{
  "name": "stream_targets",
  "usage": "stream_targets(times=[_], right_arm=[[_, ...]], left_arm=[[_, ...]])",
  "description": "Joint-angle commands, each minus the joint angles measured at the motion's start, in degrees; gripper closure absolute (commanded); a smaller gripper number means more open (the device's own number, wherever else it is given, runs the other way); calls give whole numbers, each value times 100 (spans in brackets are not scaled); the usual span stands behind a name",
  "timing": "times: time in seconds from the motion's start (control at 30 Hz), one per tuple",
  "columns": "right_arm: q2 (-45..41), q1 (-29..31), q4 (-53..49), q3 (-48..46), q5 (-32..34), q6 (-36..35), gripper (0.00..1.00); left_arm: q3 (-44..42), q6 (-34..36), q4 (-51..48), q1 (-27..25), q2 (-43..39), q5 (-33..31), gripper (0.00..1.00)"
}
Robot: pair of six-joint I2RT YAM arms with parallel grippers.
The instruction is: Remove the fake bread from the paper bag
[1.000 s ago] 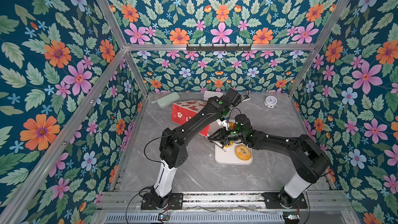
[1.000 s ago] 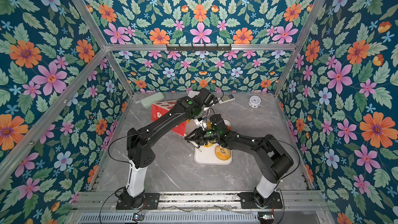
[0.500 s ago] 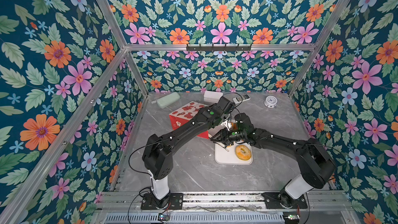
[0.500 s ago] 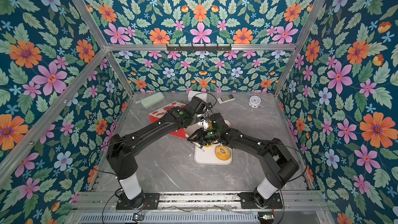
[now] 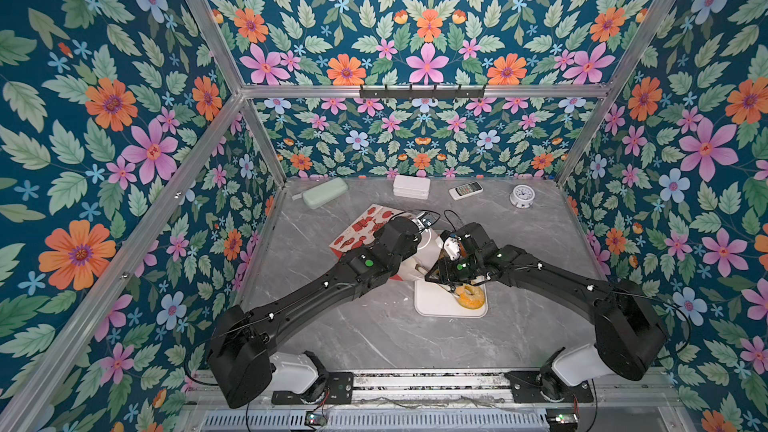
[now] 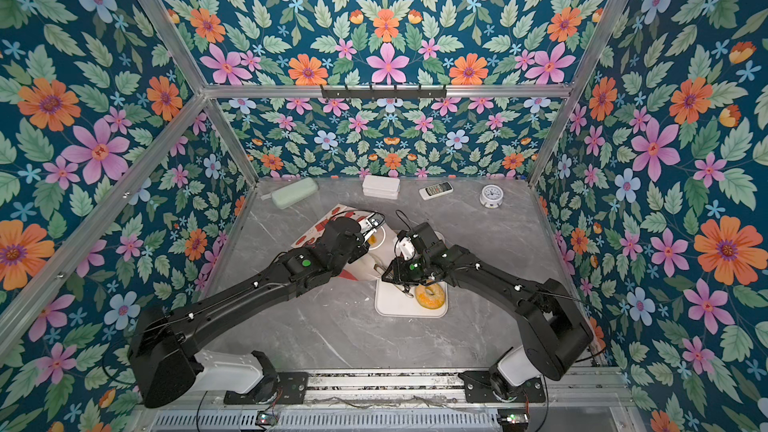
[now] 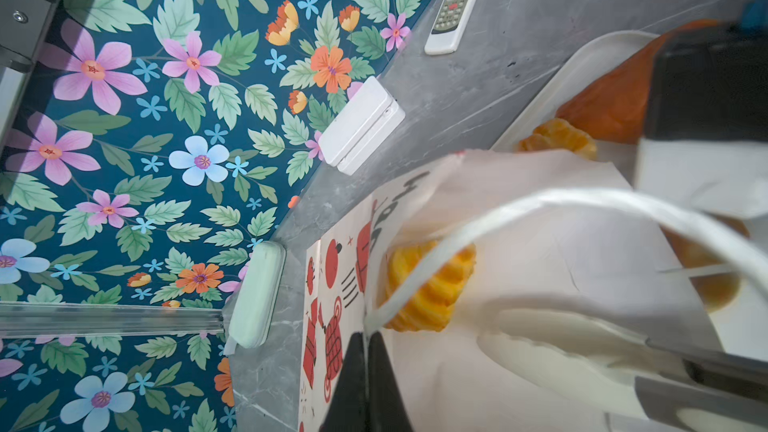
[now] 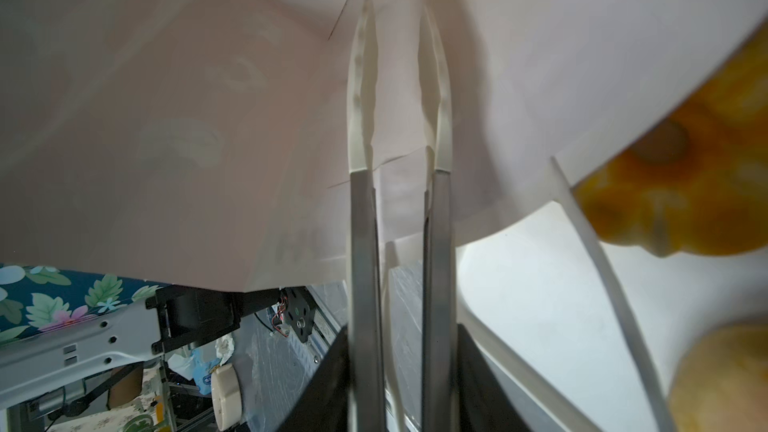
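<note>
Fingers of the left claw (image 7: 368,340) are pressed tight together on the rim of the paper bag (image 7: 540,284), just where a white cord handle (image 7: 582,197) is fixed, and the bag's mouth stands wide. The right claw (image 8: 401,371) is clamped around the steel arms of a pair of tongs (image 8: 361,263). Their white tips reach inside the bag, apart from each other, with nothing between them. Deeper in the bag sits a fluted bun (image 7: 428,284), clear of the tips.

In both top views the bag lies in the middle of the frame. Just below and to its right, a white tray (image 5: 432,305) bears a ring bagel (image 5: 471,296). The left wrist view also shows an orange turnover (image 7: 615,93) and a ridged pastry (image 7: 557,143) on that tray. Across the upper middle, along the far table edge, lie a green case (image 5: 325,192), a white box (image 5: 411,187), a remote (image 5: 465,190) and a clock (image 5: 520,195).
</note>
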Motion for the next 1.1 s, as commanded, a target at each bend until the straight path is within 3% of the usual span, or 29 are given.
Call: stream_targets(times=[0.0,0.3,0.53,1.07], right_arm=[[-48,1,-274,107,343,-247,62],[-247,22,-679,391,592,-696,61],[-285,279,-1187,494,1862,-2048,60],[-188,482,-238,308,2922,-4023,51]], left_arm=[[-136,-248,246,-28,-90,139,100],[-352,-409,362,-91,-66,249,100],[-424,-493,408,-98,-74,395,100],[-590,-642,268,-92,-231,784,100]])
